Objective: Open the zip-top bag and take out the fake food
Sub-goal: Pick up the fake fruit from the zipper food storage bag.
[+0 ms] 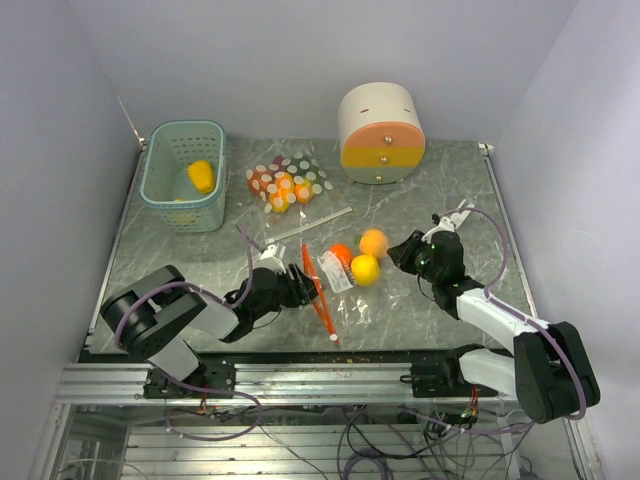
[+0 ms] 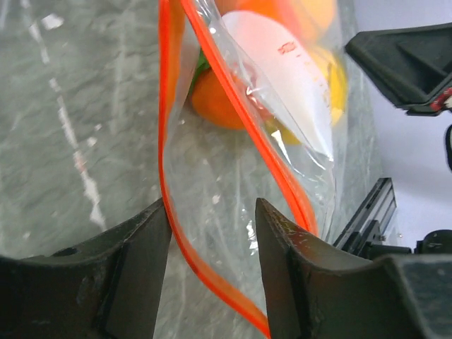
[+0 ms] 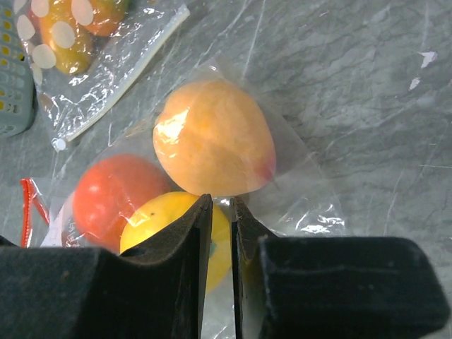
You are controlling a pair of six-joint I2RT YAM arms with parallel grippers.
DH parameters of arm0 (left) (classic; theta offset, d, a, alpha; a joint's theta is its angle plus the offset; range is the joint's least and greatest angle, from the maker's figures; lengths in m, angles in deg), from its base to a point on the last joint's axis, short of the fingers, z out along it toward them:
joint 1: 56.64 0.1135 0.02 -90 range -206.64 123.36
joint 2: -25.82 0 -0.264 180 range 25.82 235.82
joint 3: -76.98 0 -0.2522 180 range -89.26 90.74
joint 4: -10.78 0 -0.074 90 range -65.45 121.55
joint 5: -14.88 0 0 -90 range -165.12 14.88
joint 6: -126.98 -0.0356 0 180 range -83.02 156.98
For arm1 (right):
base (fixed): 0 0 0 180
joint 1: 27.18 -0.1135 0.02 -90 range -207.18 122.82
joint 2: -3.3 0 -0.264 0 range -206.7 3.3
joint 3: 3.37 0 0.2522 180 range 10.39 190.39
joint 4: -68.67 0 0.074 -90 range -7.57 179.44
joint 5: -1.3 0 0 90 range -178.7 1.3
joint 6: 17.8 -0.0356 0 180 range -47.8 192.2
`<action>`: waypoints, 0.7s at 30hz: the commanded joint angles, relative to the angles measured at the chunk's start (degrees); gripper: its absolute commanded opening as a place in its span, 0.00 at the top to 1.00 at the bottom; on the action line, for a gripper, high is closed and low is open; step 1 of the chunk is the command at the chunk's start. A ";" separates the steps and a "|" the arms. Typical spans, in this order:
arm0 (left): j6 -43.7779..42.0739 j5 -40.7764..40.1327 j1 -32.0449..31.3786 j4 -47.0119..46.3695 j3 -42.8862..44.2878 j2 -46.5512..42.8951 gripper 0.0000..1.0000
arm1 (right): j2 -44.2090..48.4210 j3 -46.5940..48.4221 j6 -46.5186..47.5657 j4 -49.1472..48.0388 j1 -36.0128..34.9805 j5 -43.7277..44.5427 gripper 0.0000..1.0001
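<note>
While the left end effector (image 2: 212,212) lies low on the counter (image 1: 440,190) at the mouth of the zip-top bag (image 1: 335,275), its jaws stand spread, with one orange zip strip (image 2: 164,106) and clear film running between the two black fingers. The mouth of the bag gapes, its two orange strips parted. The fake food sits inside the bag at its far, closed end: a peach-orange fruit (image 3: 212,138), a red-orange one (image 3: 109,194) and a yellow one (image 3: 159,219), all touching. The right end effector (image 3: 221,205) meets the bag from the opposite side, just over the yellow fruit. Its fingers are nearly pressed together with only a thin slit between them, and whether they pinch the film cannot be told. Farther back on the counter lie a dotted bag (image 1: 290,182) of more small fruits, a teal basket (image 1: 160,190) holding a yellow piece (image 1: 201,176), and a cream-and-orange round container (image 1: 380,130).
</note>
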 commanded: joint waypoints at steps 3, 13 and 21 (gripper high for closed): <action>-1.92 1.73 -0.48 -2.72 4.72 0.95 0.45 | -0.19 0.30 1.12 -0.58 1.88 -0.26 0.83; -3.74 2.49 -0.47 7.87 5.95 -1.19 0.56 | -0.85 1.40 2.43 0.43 3.49 -0.66 0.83; -5.55 2.44 -0.49 21.03 1.84 -12.29 0.57 | -2.78 1.12 1.34 -1.81 3.60 -2.46 0.84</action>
